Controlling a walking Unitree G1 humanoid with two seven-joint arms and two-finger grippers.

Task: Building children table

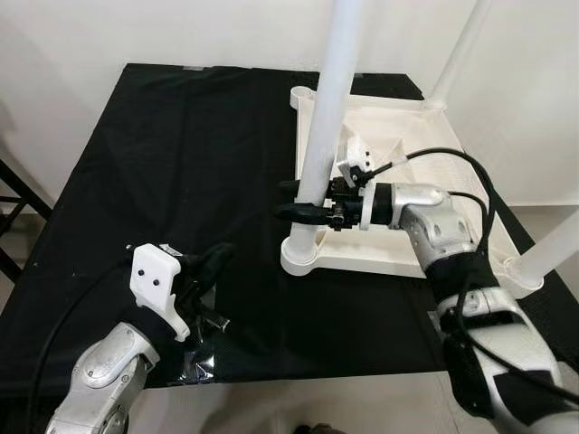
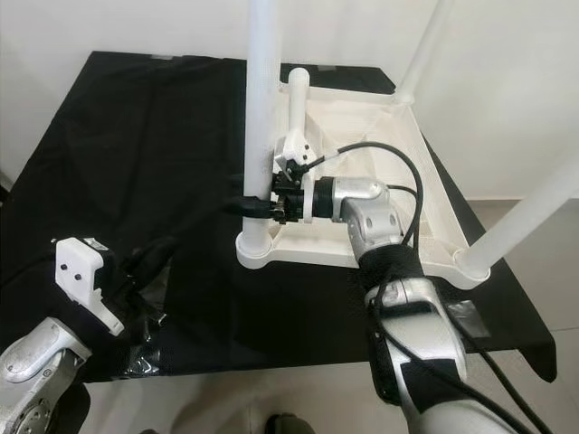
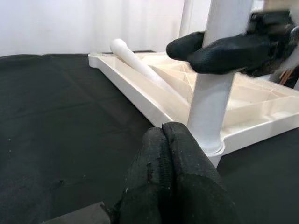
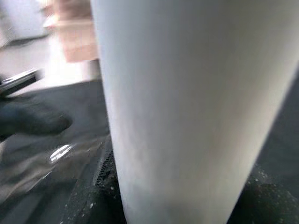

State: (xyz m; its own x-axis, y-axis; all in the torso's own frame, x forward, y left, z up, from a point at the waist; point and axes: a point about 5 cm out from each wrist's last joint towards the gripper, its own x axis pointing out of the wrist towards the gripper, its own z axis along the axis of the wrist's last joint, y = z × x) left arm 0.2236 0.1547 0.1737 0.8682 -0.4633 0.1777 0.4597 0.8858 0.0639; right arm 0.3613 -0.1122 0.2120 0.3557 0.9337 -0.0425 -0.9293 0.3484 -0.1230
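- Gripping the near-left leg (image 1: 326,117) low on its shaft, the right gripper (image 1: 303,201) sat just left of frame centre, one black finger on each side of the post.
- An upturned white tabletop (image 1: 398,262) lay right of centre on a black cloth (image 1: 181,163), legs standing in its corners.
- One loose leg (image 3: 140,65) lay inside the tabletop.
- At lower left, the left gripper (image 1: 215,262) hovered empty over the cloth, fingers pressed together.

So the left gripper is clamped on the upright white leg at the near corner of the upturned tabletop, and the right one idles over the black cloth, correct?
Not quite: the sides are swapped. The right gripper is clamped on the upright white leg at the near corner of the upturned tabletop, as the left eye view shows. The left gripper idles over the black cloth, fingers shut.
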